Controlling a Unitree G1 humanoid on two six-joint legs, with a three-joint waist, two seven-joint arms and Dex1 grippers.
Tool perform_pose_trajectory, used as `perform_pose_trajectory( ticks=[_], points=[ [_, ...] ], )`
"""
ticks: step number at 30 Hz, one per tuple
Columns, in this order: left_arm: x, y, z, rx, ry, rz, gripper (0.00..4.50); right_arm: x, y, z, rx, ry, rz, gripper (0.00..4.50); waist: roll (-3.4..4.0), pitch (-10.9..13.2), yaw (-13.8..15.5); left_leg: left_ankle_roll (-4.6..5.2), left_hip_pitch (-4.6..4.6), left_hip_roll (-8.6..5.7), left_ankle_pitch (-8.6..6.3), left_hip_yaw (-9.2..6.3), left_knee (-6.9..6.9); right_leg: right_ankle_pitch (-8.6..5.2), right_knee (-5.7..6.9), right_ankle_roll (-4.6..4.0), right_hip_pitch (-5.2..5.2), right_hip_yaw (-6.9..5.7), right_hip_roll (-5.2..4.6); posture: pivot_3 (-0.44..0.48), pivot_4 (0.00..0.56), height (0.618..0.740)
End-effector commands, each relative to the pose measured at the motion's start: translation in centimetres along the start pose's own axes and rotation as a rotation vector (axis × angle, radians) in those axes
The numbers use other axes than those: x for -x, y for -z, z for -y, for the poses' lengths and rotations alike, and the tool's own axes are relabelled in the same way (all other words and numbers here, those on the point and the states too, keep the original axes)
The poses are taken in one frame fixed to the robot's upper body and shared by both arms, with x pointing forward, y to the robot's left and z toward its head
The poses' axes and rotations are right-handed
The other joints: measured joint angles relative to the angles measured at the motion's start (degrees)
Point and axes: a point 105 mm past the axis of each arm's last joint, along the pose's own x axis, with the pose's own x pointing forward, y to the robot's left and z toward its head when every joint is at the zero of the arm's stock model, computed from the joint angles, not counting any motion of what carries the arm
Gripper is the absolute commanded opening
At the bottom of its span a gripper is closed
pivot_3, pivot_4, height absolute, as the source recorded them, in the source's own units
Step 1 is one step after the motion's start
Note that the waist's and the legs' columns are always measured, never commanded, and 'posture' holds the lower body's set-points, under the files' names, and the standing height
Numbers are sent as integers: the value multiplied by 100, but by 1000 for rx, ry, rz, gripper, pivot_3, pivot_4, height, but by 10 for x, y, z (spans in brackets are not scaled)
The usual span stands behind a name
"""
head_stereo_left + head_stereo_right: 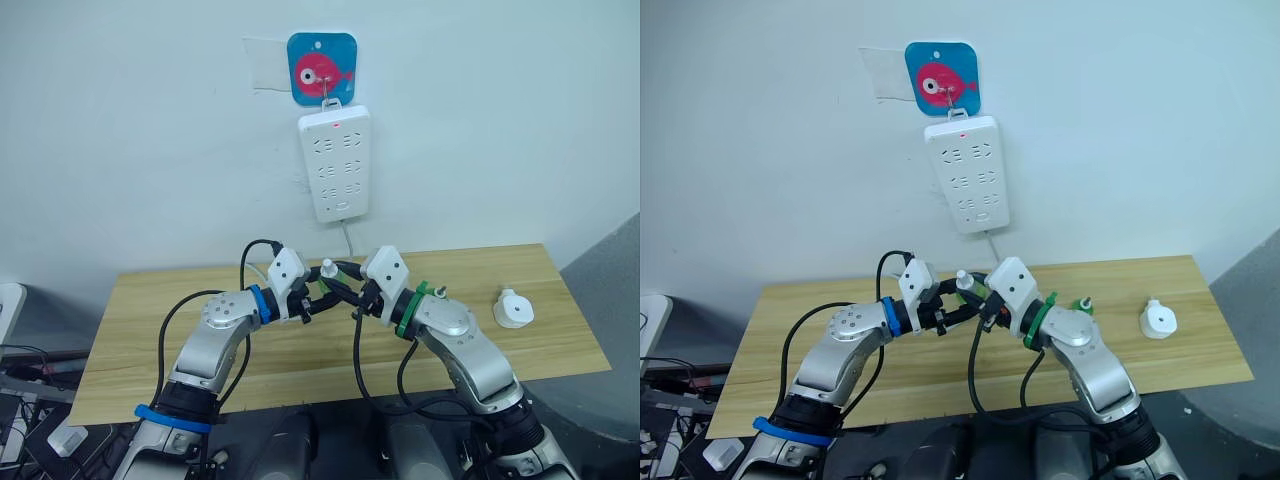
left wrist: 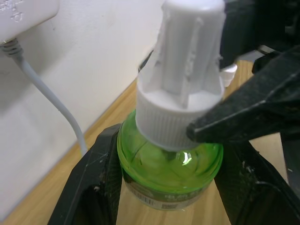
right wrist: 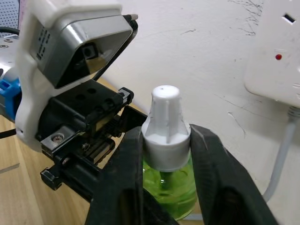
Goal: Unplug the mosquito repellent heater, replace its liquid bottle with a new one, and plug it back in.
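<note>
Both grippers are meeting mid-air on the green bottle (image 2: 168,164) over the table (image 1: 150,330).
Left gripper (image 1: 312,300) is clamping the green glass body, right gripper (image 3: 164,154) is pinching the white cap (image 3: 165,126); mosquito repellent heater (image 1: 513,310) is sitting well off to the right, below the power strip (image 1: 335,160).

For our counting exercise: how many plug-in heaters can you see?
1. The heater lies on the table at the robot's right, unplugged; another could be hidden from view.
</note>
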Motion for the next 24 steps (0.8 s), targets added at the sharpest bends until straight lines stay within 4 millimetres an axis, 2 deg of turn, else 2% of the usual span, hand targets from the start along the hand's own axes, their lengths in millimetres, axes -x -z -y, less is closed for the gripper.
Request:
perform_pose_trajectory(
  ticks=[1, 3, 7, 11, 15, 17, 20, 21, 24],
  points=[
    [-1, -16, 4, -46, 29, 42, 2285, 2, -11, -5, 27, -33, 45, 1012, 1, -6, 0, 0, 0, 0, 0, 0, 0, 0, 0, 0, 0, 0, 0, -36, 177, 740],
    [-1, -17, 6, -48, 46, 43, 2285, 3, -11, -3, 32, -45, 45, 1012, 0, -11, 0, 0, 0, 0, 0, 0, 0, 0, 0, 0, 0, 0, 1, -36, 175, 740],
    [5, -16, 23, -68, 175, 17, 2285, 12, -29, -11, -8, -251, 132, 1012, 2, -13, -5, 1, 0, 0, -1, 1, 0, 0, -1, 0, 1, 0, 2, -43, 169, 740],
    [22, -15, 59, -150, 458, -19, 2285, 30, -32, -30, 23, -598, 114, 1012, 5, -18, -12, 22, 3, 4, -12, 3, 0, 0, -7, 0, 8, -2, 21, -37, 164, 740],
    [42, -12, 80, -227, 692, -24, 2285, 34, -30, -34, 30, -798, 77, 1012, 4, -23, -16, 22, 6, 39, -13, 16, -1, 6, -21, -11, 12, 1, 32, -29, 157, 740],
    [46, -8, 80, -260, 761, -42, 2285, 35, -27, -37, 55, -881, 54, 1012, 5, -26, -9, 20, 6, 67, -13, 20, 0, 16, -31, -28, 12, -1, 56, -23, 157, 740],
    [36, -5, 64, -290, 748, -48, 2285, 30, -23, -32, 82, -924, 23, 1012, 12, -35, 25, 17, 6, 74, -13, 16, 0, 18, -29, -35, 12, -9, 63, -22, 161, 740],
    [32, -6, 60, -293, 732, -42, 2285, 29, -23, -29, 78, -917, 21, 1730, 10, -36, 30, 17, 6, 72, -13, 13, 2, 18, -30, -35, 16, -12, 63, -22, 161, 740],
    [28, -8, 52, -279, 679, -25, 2285, 33, -21, -18, 78, -883, 13, 2724, 9, -37, 16, 16, 4, 69, -13, 17, 5, 19, -31, -34, 14, -5, 61, -30, 172, 740]
  ],
)
